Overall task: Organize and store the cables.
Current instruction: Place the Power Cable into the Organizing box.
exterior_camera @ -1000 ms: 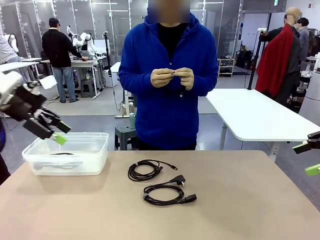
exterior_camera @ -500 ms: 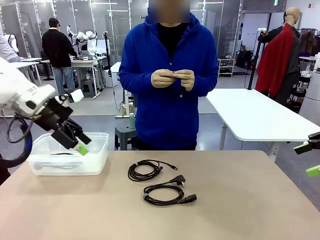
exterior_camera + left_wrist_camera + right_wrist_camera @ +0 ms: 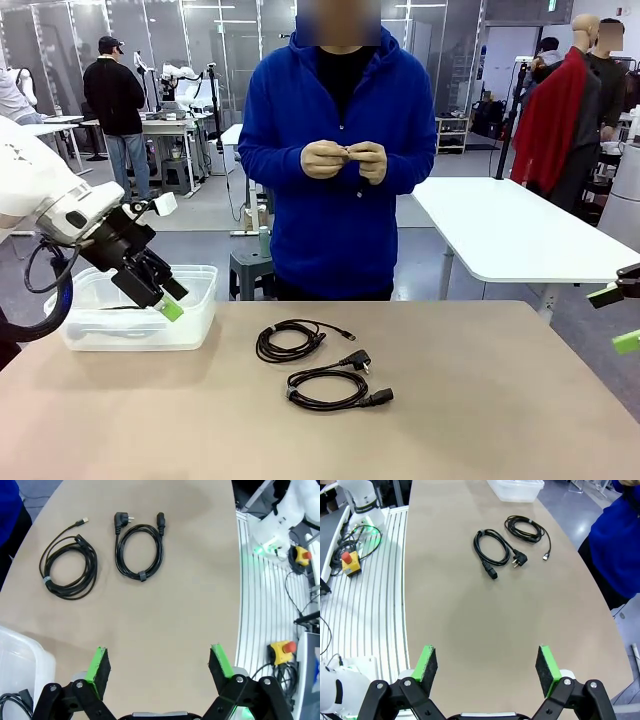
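L gripper [image 3: 172, 299]: jaws wide apart, nothing between the green pads. Hangs tilted at table's L side, in the air, at the near R corner of the tub as front view has it. Own wrist cam: tub corner at one side by a finger, bare tabletop between the fingers.
R gripper [image 3: 612, 318]: jaws wide apart, holds nothing. Sits at far R edge of front view, off the table's side, well apart from the cables. Its wrist cam looks down the length of the table; both coils and the tub lie far off.
thin cable [image 3: 303, 345]: black, loose coil w/ a small tie, flat on table around mid, a bit twd the person's side. Small flat plug on a free end sticks out to the R. Not touched by either gripper.
power cord [image 3: 325, 405]: thicker black coil w/ a band on it, just beside thin cable on the robot's side, slightly R. Angled plug at far end, block connector at R. Coils near each other, not touching.
3rd cable [image 3: 14, 704]: black, lies inside the tub on the bottom.
tub [image 3: 197, 318]: clear plastic, open top, L part of table, far side.
table [image 3: 480, 400]: beige top.
hands [image 3: 325, 157]: person in blue hoodie stands at far edge, both hands together at chest, pinching sth small; can't tell what.
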You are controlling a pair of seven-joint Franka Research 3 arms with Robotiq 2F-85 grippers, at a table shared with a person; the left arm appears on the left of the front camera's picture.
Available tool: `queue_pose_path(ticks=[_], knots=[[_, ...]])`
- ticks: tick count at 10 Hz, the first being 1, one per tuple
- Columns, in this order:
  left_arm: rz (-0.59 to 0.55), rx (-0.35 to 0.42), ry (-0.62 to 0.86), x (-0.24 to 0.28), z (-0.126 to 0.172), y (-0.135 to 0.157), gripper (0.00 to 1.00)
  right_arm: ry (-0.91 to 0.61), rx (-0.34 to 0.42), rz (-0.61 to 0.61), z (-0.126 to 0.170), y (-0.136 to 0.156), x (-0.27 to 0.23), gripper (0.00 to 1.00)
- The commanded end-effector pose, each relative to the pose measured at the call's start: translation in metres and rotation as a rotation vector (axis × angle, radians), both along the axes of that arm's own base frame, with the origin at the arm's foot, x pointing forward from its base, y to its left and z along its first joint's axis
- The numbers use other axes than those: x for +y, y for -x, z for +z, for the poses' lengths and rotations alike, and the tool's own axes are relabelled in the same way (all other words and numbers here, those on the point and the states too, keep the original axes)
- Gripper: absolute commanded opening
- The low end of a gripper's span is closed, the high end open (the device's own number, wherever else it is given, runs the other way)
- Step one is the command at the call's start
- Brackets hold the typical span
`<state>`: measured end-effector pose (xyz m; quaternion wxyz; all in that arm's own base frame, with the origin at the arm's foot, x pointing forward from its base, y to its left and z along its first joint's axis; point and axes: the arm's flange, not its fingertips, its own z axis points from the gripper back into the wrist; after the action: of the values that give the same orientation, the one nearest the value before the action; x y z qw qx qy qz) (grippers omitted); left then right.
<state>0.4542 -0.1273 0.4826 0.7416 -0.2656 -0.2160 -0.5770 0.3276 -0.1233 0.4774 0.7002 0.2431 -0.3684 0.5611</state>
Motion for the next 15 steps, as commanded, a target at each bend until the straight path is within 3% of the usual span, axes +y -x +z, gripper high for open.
queue_pose_path(ticks=[1, 5, 6, 8, 12, 15], knots=[[-0.004, -0.007, 0.008, 0.001, 0.002, 0.001, 1.00, -0.004, -0.001, 0.000, -0.001, 0.000, 0.000, 1.00], [0.000, -0.004, 0.001, 0.000, 0.002, 0.001, 1.00, -0.004, -0.001, 0.000, -0.001, 0.000, 0.000, 1.00], [0.025, 0.090, -0.030, -0.020, -0.004, -0.021, 1.00, -0.004, -0.001, 0.000, -0.001, 0.000, 0.000, 1.00], [0.024, 0.171, -0.146, -0.067, -0.008, -0.043, 1.00, -0.004, -0.001, 0.000, -0.001, 0.000, 0.000, 1.00], [0.033, 0.187, -0.214, -0.134, -0.031, -0.059, 1.00, -0.004, -0.001, 0.000, -0.001, 0.000, 0.000, 1.00], [0.134, 0.171, -0.414, -0.175, -0.032, -0.060, 1.00, -0.004, -0.001, 0.000, -0.001, 0.000, 0.000, 1.00]])
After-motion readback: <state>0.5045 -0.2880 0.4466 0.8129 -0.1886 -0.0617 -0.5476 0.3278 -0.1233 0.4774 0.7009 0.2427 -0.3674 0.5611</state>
